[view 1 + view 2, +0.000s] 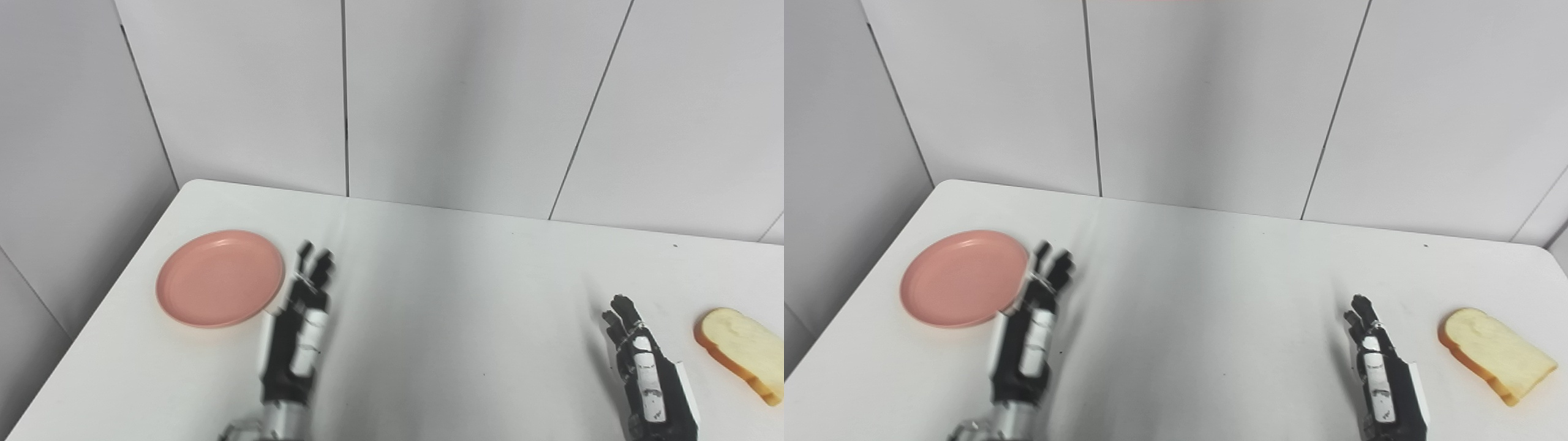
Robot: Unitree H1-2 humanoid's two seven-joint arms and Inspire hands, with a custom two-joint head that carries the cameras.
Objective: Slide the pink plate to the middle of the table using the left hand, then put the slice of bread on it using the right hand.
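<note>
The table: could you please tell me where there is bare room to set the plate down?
The table is bare between the left hand and right hand. The left end holds the pink plate; the right end holds the bread slice.

Pink plate (219,278), golden-crusted bread (740,352), white table (453,294).

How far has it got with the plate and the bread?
Nothing looks done yet. The pink plate sits near the table's left edge, not the middle. The left hand, blurred and open, is beside the plate. The bread slice lies untouched at the right, the right hand empty beside it.
</note>
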